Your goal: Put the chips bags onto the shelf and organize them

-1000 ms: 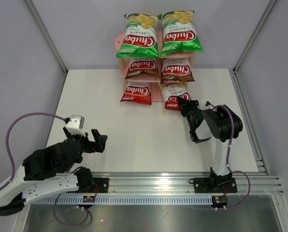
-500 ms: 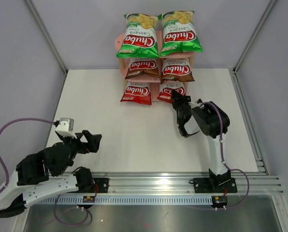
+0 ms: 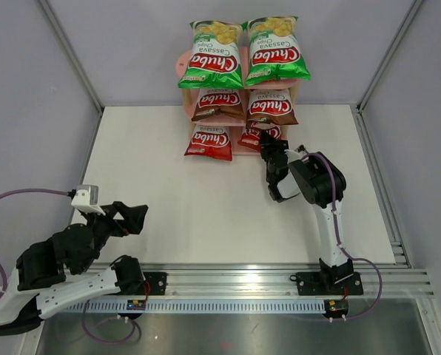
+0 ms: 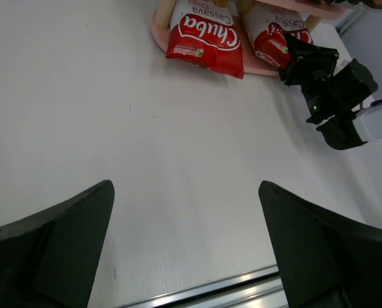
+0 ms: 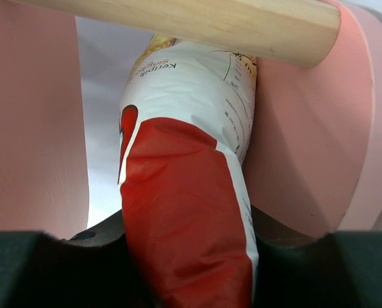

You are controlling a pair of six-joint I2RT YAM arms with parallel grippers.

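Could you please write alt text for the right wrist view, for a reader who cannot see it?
A red chips bag is held end-on in the right gripper, whose black fingers frame the bottom edge. The bag reaches in between two pink boards of the shelf, with a light wooden post lying across the top of the picture.

The white rectangular table (image 3: 206, 192) carries a small pink three-tier shelf with wooden posts (image 3: 182, 65); it stands midway along the far edge. Its bottom board lies flat.

Right red bag (image 3: 252, 137) partly behind pincer (image 3: 268, 147)
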